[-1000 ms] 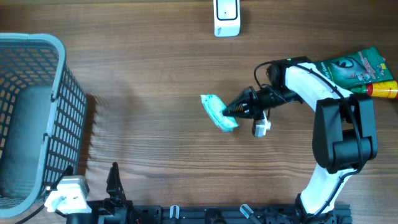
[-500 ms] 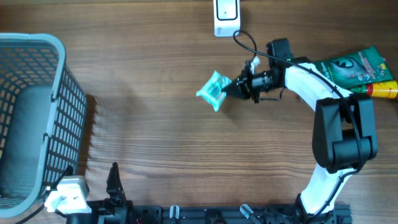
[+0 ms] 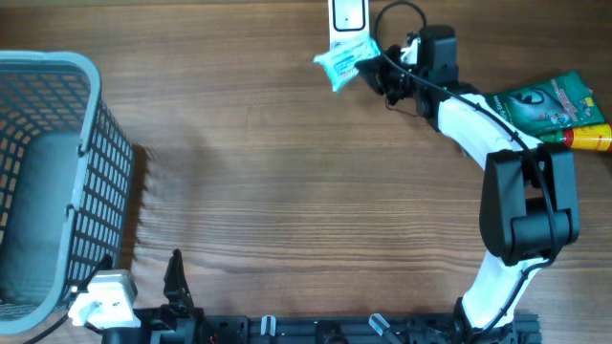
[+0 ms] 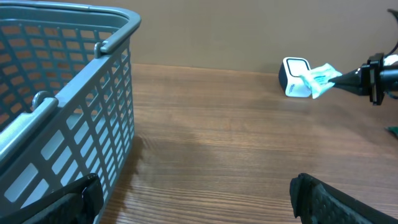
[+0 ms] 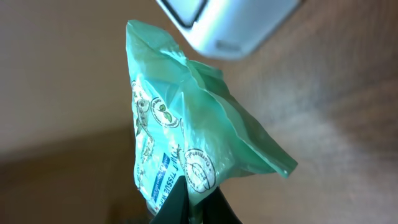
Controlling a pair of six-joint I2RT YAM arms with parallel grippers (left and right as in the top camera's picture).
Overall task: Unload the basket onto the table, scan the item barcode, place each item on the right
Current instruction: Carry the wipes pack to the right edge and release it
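A small teal tissue packet (image 3: 340, 65) hangs in my right gripper (image 3: 371, 63), which is shut on its edge. It is lifted off the table right in front of the white barcode scanner (image 3: 348, 21) at the far edge. In the right wrist view the packet (image 5: 186, 143) fills the middle, pinched between the black fingertips (image 5: 174, 208), with the scanner (image 5: 227, 22) just above it. The left wrist view shows the packet (image 4: 320, 78) against the scanner (image 4: 294, 77) far off. My left gripper (image 4: 193, 199) is open near the table's front left, holding nothing.
A grey mesh basket (image 3: 53, 182) stands at the left edge, close beside the left gripper. A green snack bag (image 3: 545, 100) and a yellow-and-red bottle (image 3: 588, 139) lie at the right edge behind the right arm.
My right gripper has lifted the tissue packet from mid-table and carried it away to the scanner at the far edge. The left arm has not moved.
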